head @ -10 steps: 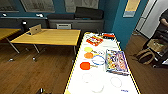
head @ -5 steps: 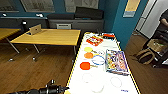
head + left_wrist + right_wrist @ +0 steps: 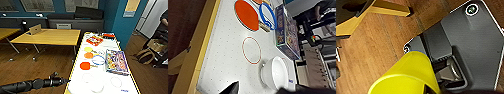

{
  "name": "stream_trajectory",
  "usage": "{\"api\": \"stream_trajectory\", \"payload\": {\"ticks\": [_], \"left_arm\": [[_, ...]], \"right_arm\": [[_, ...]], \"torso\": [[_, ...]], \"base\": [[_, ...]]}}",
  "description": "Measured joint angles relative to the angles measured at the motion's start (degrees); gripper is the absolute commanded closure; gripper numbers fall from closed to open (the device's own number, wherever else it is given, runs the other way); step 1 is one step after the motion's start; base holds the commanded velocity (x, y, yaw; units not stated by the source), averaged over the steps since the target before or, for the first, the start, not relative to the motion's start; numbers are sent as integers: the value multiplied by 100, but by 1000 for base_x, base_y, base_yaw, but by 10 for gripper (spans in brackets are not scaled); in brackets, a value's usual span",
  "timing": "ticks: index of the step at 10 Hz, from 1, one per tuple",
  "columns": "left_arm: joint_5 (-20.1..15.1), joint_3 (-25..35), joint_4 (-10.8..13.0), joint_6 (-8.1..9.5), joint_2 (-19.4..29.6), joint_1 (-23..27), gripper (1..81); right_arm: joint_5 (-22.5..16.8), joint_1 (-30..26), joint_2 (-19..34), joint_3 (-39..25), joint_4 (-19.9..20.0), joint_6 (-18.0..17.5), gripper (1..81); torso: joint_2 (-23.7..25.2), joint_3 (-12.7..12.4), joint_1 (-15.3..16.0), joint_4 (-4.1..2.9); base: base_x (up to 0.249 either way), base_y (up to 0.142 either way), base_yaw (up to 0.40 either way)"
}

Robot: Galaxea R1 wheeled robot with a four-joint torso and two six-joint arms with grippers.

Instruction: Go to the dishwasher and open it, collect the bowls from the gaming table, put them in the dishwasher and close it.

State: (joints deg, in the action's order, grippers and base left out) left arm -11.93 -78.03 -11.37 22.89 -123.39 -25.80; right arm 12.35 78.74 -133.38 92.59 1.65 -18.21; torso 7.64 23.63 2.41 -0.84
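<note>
Reaching in further than a second ago, the left arm brings its gripper [image 3: 65, 80] to the near edge of the gaming table [image 3: 75, 63]; whether its jaws are apart I cannot tell. A white bowl [image 3: 276, 72] sits on the white top near it, beside a red ring [image 3: 251, 50]. Beyond lie an orange paddle [image 3: 85, 65], a blue ring [image 3: 98, 60] and what looks like a game box [image 3: 116, 61].

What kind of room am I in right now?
Probably an office break or games room: a long white-topped gaming table carrying paddles and a boxed game, wooden tables beside it, blue walls and wood flooring.
</note>
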Motion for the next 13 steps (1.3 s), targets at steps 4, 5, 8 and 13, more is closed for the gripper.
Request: {"api": "stream_trajectory", "payload": {"ticks": [4,5,8,13], "left_arm": [[-232,-730,5,1108,-572,289,10],[-286,-848,30,1161,-681,290,10],[-413,-914,361,1180,-1287,374,10],[-484,-499,981,1186,-1591,245,10]], "right_arm": [[-15,-129,-111,52,0,-2,811],[-26,-129,-149,60,0,-4,811],[-34,-126,-201,208,2,-4,811],[-37,-127,-304,308,-2,-2,811]], "torso": [[0,2,2,0],[0,2,5,0],[-2,5,5,0],[-2,5,6,0]], "base": [[0,0,0],[0,0,0],[0,0,0],[0,0,0]]}}
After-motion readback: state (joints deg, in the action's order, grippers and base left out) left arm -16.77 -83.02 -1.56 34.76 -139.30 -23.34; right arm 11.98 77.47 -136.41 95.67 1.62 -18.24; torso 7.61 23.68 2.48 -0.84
